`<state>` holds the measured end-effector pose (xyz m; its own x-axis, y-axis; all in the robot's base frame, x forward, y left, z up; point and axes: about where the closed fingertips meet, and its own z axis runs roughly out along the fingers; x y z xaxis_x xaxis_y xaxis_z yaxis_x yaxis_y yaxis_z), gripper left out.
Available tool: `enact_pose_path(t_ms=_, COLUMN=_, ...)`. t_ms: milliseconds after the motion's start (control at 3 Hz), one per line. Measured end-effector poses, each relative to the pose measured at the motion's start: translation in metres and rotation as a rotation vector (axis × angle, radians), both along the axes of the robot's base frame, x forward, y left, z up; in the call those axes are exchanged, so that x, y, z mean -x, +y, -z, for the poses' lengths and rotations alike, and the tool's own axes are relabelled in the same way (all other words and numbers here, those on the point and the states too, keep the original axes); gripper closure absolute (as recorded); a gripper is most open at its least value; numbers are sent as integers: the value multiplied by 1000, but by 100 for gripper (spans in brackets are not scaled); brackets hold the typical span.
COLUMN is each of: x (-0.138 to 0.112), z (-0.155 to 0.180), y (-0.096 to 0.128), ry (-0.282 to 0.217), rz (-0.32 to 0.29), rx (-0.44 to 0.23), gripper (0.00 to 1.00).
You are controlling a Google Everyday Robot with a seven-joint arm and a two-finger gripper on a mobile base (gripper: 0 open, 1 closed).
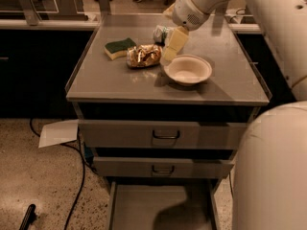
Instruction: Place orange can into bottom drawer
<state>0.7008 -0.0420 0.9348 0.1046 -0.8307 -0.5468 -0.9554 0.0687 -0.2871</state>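
Closest to cam, low right: robot's pale arm housing (273, 176). Bottom drawer (139, 206) is pulled out, far below the gripper and toward the cam, w/ bare grey floor partly in shadow. Down-left of gripper, on the speckled floor: a sheet of paper (58, 132) and a dark cable (79, 176). Two handled drawers, mid (120, 166) and top (115, 134), sit betw. bottom drawer and cabinet top (120, 83), both below the gripper.

Up on top: white bowl (188, 69) just right of and slightly nearer than the gripper tip. Gripper (169, 55) hangs tilted over the top, tip at the bowl's left rim; fingers spread wide. Orange can (143, 55) lies on its side just left of gripper, not held. Green-yellow sponge (120, 47) further left, beside the can. White-green can (160, 33) is behind the gripper, partly hidden by it.
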Motion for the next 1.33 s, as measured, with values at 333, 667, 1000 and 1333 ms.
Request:
enact_pose_path(t_ms=333, x=-22, z=13, y=25, ry=13, rz=-55, rx=24, gripper=0)
enact_pose_path(t_ms=667, x=-25, z=8, y=27, ry=2, rz=-54, rx=18, gripper=0)
enact_pose_path(t_ms=1000, x=-35, z=24, y=22, ry=12, rz=-3, rx=0, gripper=0)
enact_pose_path(t_ms=1333, x=-49, z=47, y=27, ry=39, rz=20, rx=-22, gripper=0)
